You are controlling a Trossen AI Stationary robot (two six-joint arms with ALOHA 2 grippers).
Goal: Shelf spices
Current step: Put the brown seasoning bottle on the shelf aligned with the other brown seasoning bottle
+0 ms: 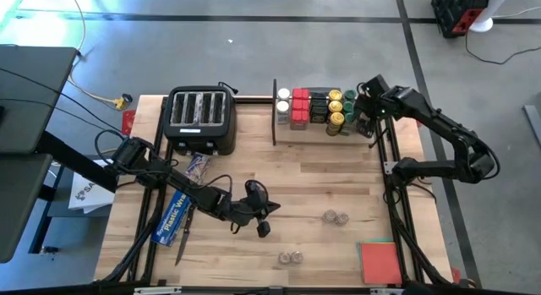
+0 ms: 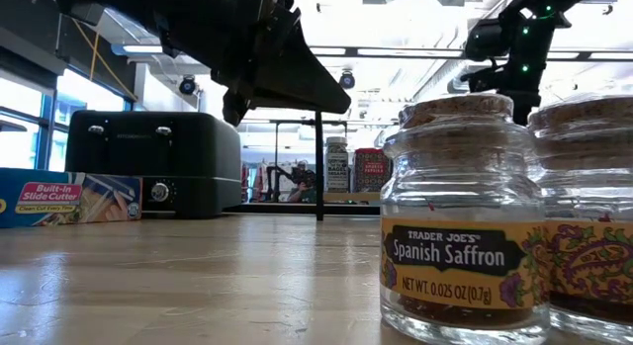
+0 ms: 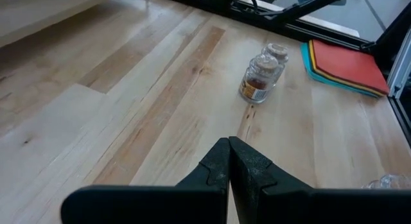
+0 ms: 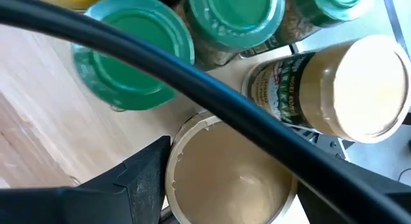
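Rightward, right end effector (image 1: 363, 109) spread at shelf (image 1: 275, 126) end.

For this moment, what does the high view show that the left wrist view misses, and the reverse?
Only the high view: the shelf stocked with spices, the toaster, the blue box and the right gripper at the shelf's end. Only the left wrist view: the left gripper with fingers pressed shut, and the amber contents of the nearer jar. Both show the wooden table, small clear jars and the red pad.
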